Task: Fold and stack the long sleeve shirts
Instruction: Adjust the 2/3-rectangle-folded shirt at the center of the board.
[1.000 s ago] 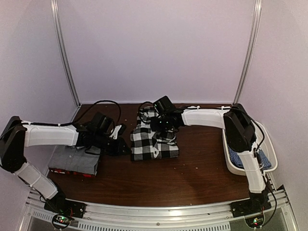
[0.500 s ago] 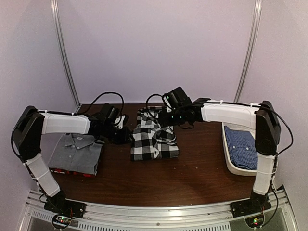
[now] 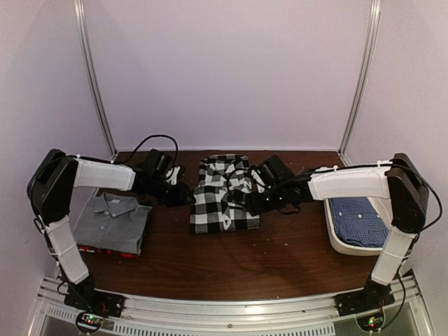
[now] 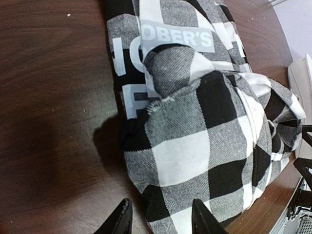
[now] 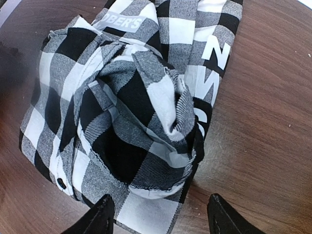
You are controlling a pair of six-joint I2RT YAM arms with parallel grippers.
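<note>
A folded black-and-white check shirt point(image 3: 222, 199) lies mid-table, its bunched sleeve on top point(image 5: 141, 122) and white lettering on a black panel point(image 4: 127, 73). My left gripper point(image 3: 185, 197) is at its left edge, open, with the check cloth's near edge point(image 4: 195, 161) just beyond the fingertips point(image 4: 122, 218). My right gripper point(image 3: 250, 203) is at the right edge, open wide, fingertips point(image 5: 103, 214) either side of the shirt's near corner, holding nothing. A folded grey shirt point(image 3: 110, 220) rests on a red-black shirt point(image 3: 105, 250) at the left. A blue shirt point(image 3: 358, 218) lies in the tub.
The white oval tub point(image 3: 337, 241) stands at the right edge under the right arm's elbow. Bare brown tabletop point(image 3: 245, 266) stretches along the front. Pale walls and two metal poles point(image 3: 94, 77) close in the back.
Both grippers have opened wider. The right arm swung from above the check shirt to its right edge, uncovering the tub. The left gripper moved back along the shirt's left side.
</note>
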